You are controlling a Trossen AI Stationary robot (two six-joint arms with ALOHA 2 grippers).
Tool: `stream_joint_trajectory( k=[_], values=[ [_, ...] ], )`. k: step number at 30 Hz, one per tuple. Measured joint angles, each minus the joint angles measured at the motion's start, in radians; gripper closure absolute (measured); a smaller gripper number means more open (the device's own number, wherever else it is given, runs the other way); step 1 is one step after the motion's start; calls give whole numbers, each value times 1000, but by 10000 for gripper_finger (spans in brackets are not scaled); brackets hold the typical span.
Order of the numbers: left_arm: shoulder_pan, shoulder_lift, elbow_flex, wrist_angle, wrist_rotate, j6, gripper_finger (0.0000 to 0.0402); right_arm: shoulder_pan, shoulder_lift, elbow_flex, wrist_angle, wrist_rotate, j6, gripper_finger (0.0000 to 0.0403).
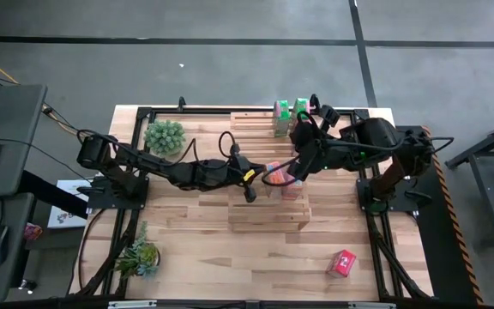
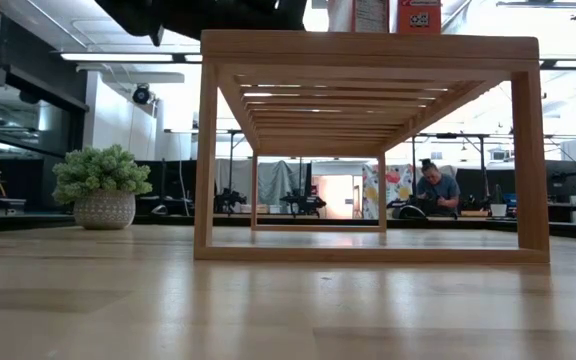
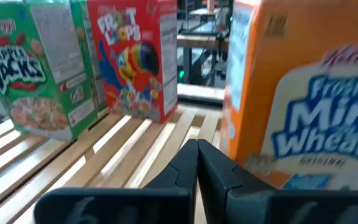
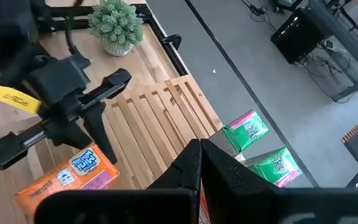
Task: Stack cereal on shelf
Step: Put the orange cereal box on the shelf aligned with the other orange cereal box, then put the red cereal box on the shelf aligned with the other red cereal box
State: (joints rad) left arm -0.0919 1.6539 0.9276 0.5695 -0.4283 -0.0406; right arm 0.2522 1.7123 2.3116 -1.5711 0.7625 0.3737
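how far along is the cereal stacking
Mostly done. Done: two green boxes stand at the far end of the shelf, and an orange box and a red Froot Loops box are on its slats. In hand: the left gripper and right gripper are both mid-shelf by the orange box. Left: one red box lying on the table.

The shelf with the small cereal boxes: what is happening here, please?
The robot is stocking the shelf with cereal. Both arms reach over its top. The left tool, shut, is beside an orange box standing on the slats, and the right tool, also shut, hangs above that area. Two green boxes stand at the far end. One red box lies on the table.
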Motion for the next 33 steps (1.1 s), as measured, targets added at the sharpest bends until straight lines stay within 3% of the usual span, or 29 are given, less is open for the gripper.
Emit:
stream_joint_trajectory(
  k=[18, 25, 30, 33],
  values=[
    [-3, 59, 1, 189, 45, -18, 401, -82, 0, 0, 0, -37, -19, 403],
    [-3, 59, -1, 178, 18, 17, 401, -101, 0, 0, 0, -34, -41, 403],
    [-12, -10, -41, 160, -57, 77, 401, -128, -7, -9, 0, -52, -35, 403],
    [-14, -101, -112, 163, -80, 87, 402, -136, -47, -81, 1, -60, -10, 403]
  ],
)
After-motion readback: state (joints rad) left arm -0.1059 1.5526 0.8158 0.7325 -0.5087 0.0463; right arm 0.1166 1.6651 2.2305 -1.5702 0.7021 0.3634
